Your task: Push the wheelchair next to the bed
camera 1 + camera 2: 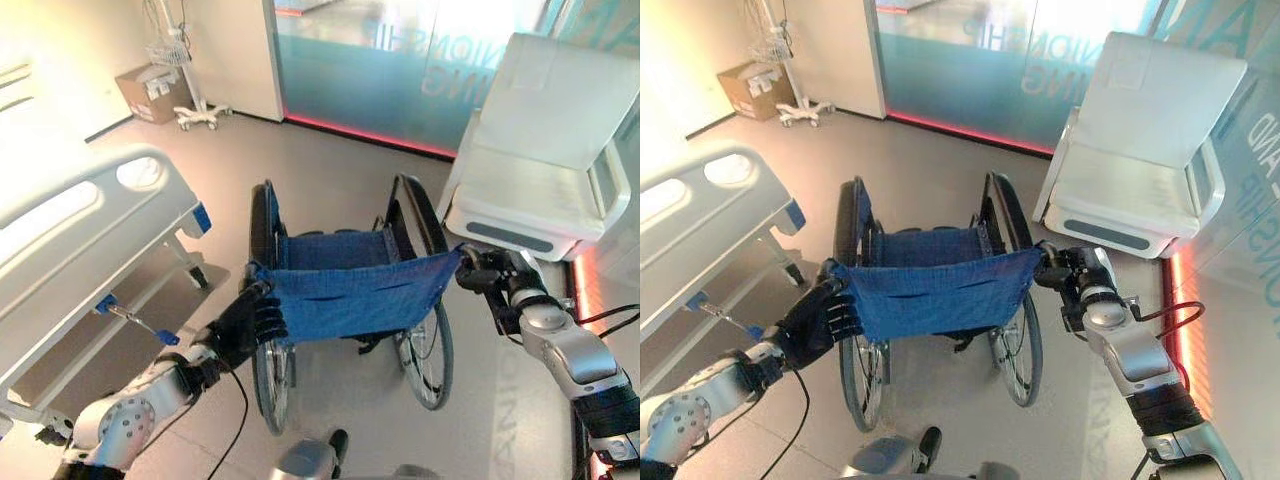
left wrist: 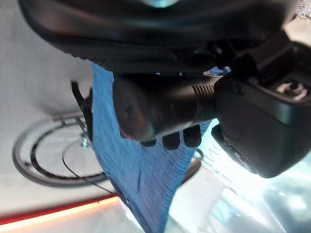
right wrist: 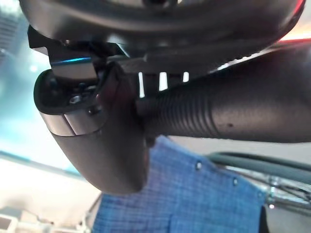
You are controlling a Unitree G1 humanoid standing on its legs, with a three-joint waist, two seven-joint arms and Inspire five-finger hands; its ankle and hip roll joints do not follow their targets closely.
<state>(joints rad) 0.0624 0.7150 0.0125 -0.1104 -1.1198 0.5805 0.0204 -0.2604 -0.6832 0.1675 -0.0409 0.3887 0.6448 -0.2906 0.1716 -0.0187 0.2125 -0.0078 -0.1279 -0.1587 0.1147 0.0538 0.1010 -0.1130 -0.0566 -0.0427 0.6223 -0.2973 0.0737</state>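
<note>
A wheelchair point(image 1: 345, 290) with a blue cloth back point(image 1: 350, 295) and black wheels stands in the middle of the floor, facing away from me. My left hand point(image 1: 250, 325) is curled round its left push handle point(image 2: 146, 114). At the other side my right hand point(image 1: 487, 275) is shut on the right push handle point(image 3: 228, 111). The white hospital bed point(image 1: 80, 240) with its side rail lies to the left of the wheelchair, a short gap apart.
A white padded chair point(image 1: 545, 150) stands close at the right of the wheelchair. A glass wall point(image 1: 400, 60) closes the far side. A cardboard box point(image 1: 150, 92) and a wheeled stand point(image 1: 195, 110) are at the far left.
</note>
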